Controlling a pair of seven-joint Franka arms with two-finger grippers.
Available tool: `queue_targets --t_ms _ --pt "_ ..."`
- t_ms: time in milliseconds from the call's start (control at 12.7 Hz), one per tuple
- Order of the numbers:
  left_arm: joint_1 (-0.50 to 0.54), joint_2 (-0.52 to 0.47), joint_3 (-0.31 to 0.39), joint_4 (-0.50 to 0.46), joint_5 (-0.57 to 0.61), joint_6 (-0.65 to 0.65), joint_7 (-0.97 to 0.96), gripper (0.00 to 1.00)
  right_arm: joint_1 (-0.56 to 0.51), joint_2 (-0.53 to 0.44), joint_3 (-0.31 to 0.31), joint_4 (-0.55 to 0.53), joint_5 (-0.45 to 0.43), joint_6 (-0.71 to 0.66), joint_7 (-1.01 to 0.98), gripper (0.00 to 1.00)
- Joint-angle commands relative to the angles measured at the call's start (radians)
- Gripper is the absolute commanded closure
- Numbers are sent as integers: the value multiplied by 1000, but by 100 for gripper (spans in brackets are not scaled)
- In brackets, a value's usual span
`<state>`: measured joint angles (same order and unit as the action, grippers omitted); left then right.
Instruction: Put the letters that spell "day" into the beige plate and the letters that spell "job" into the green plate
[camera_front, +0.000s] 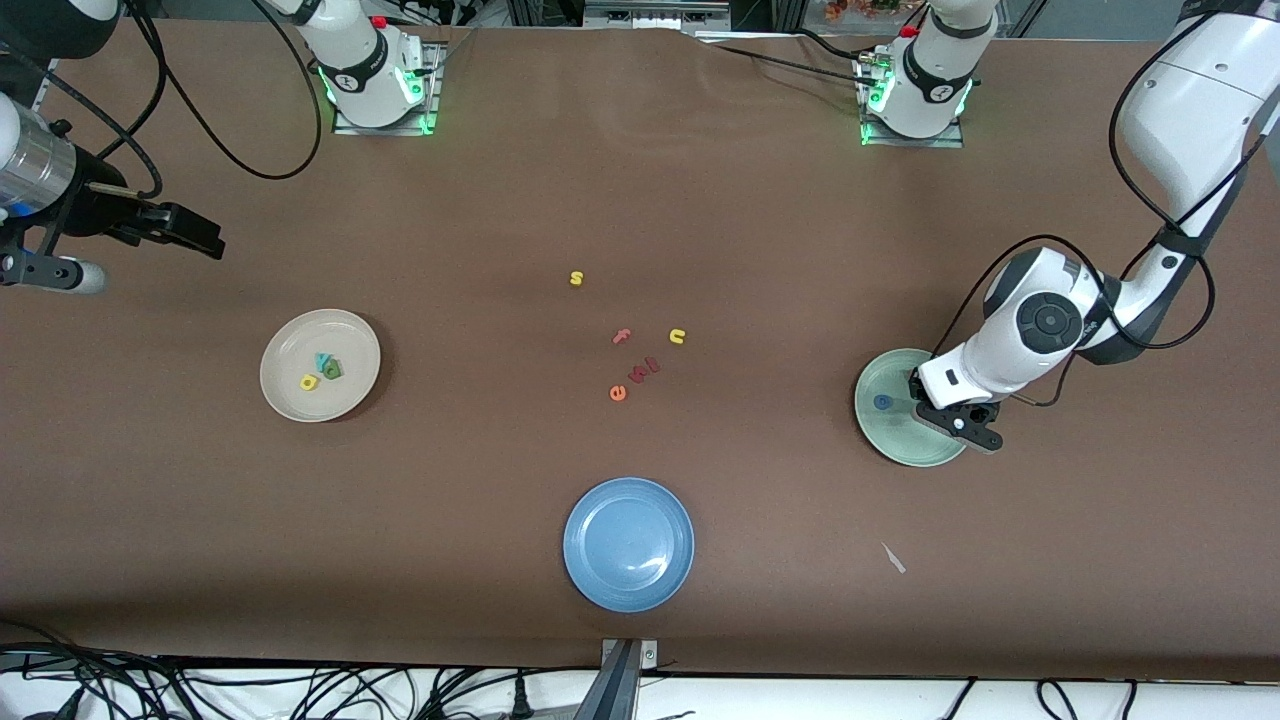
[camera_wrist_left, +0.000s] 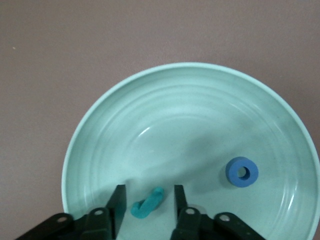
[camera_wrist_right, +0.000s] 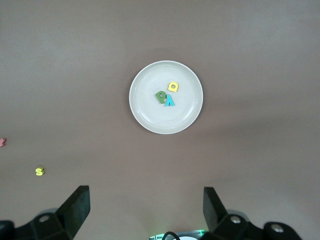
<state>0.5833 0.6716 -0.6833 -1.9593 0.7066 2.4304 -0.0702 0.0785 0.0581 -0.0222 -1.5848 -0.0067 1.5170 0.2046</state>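
Now | left pincer (camera_wrist_left: 146, 200) spread astride foam hook j (camera_wrist_left: 148, 203) | glossy green plate (camera_wrist_left: 190, 95) | right pincer (camera_wrist_right: 146, 207) spread, waiting

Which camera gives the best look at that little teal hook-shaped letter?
The left wrist view: the teal j lies in the green plate, between the left claw's open fingers. In the front view the arm hides it. The right wrist view doesn't show it.

Three plates: a beige plate (camera_front: 277, 383) at centre left of the frame, a green plate (camera_front: 880, 435) at centre right, a blue plate (camera_front: 628, 543) at lower centre.

Eleven foam letters: three on the beige, two on the green, six loose mid-frame.
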Motion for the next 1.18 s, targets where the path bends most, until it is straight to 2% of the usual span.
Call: queue_targets --t_ms 0,236,473,867,1103 --pt "4 -79 -18 -1 13 -42 -16 0 -3 -6 7 -4 -10 2 -1 0" --pt "4 -118 -82 83 -106 -221 -11 0 -3 -6 7 -4 -10 2 -1 0" --pt "-8 -118 -160 277 -171 -507 -10 0 -3 -6 7 -4 -10 2 -1 0" --pt "-8 -124 -239 537 -253 -827 -8 0 -3 -6 7 -6 -10 2 -1 0" --pt "18 -135 -277 644 -307 -980 -6 0 -3 -6 8 -6 -10 2 -1 0"
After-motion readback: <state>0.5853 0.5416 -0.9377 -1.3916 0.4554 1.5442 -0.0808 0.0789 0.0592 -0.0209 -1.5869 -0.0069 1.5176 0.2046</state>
